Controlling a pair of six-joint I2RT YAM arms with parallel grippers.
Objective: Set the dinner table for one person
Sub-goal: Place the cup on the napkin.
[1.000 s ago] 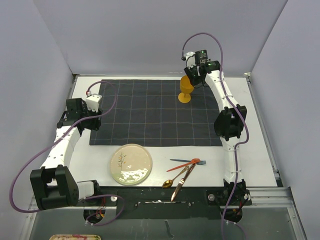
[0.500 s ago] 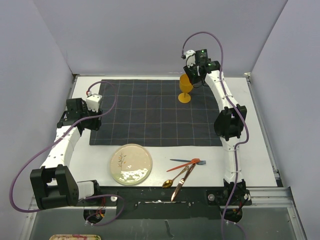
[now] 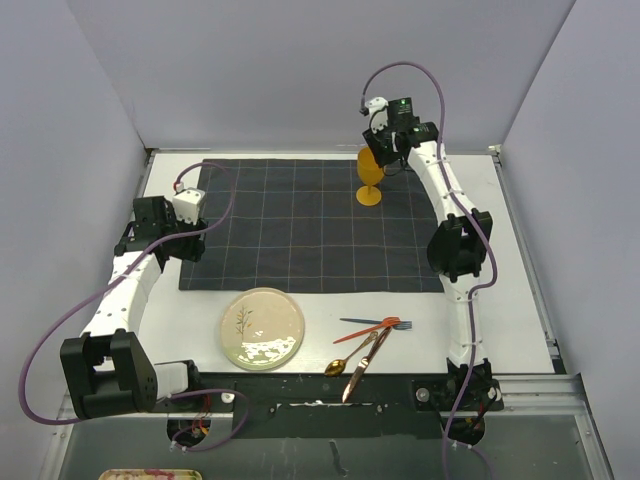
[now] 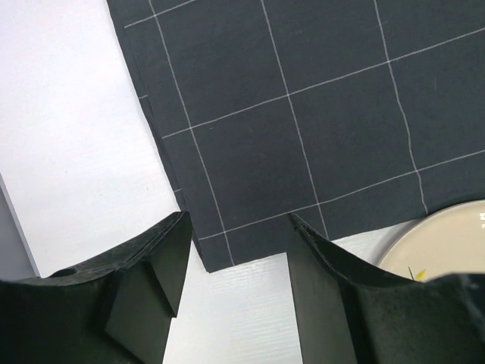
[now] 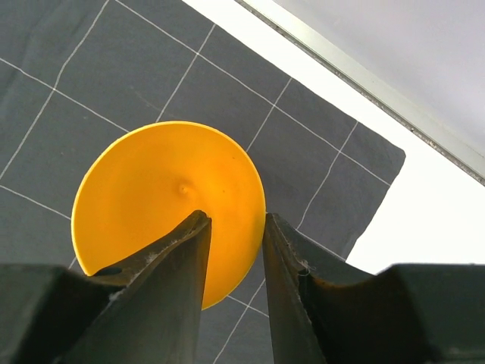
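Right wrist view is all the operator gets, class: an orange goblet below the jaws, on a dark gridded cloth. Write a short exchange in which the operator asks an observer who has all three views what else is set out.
Operator: I see no plate. Where is it?
Observer: The plate lies on the white dinner table, beside the near edge of the cloth.
Operator: And what is the other arm doing?
Observer: The left gripper hangs over the cloth's near left corner, with its jaws apart and nothing between them.
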